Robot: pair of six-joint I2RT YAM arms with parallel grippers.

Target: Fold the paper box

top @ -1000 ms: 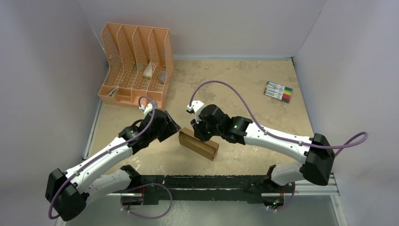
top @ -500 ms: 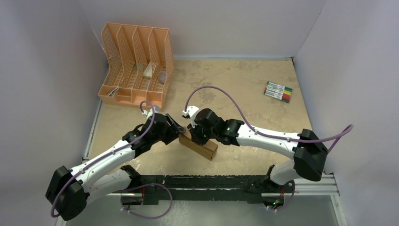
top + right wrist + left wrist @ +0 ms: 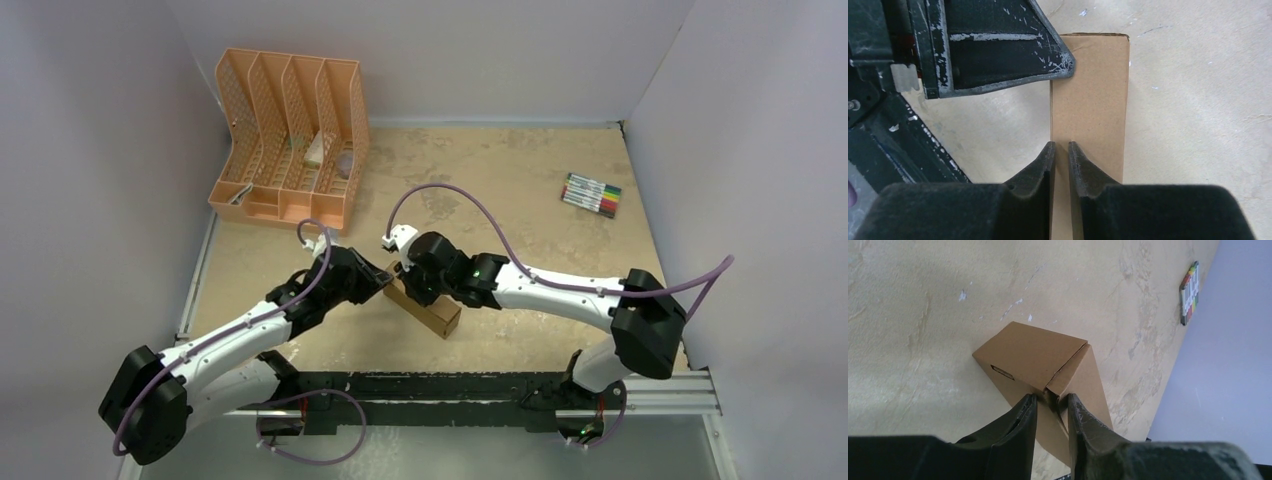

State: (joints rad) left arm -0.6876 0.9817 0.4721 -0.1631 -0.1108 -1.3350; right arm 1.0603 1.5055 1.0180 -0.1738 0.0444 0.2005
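The paper box [image 3: 432,310] is a small brown carton lying on the table between the two arms; it also shows in the left wrist view [image 3: 1033,352] and the right wrist view [image 3: 1093,90]. My left gripper [image 3: 386,284] is at the box's left end, its jaws [image 3: 1052,402] nearly together around the edge of the end flap. My right gripper [image 3: 412,290] is over the top of the same end, jaws [image 3: 1061,146] shut with a thin gap, at the top face's left edge. The left fingers [image 3: 998,50] show beside the box's far corner.
A peach-orange slotted file organizer [image 3: 288,135] stands at the back left. A pack of coloured markers [image 3: 591,195] lies at the back right, also in the left wrist view [image 3: 1189,292]. Grey walls close in three sides. A black rail [image 3: 450,388] runs along the near edge.
The left gripper has moved right onto the box's left end. The right gripper has moved down toward the box's top at that end. The box has hardly shifted.
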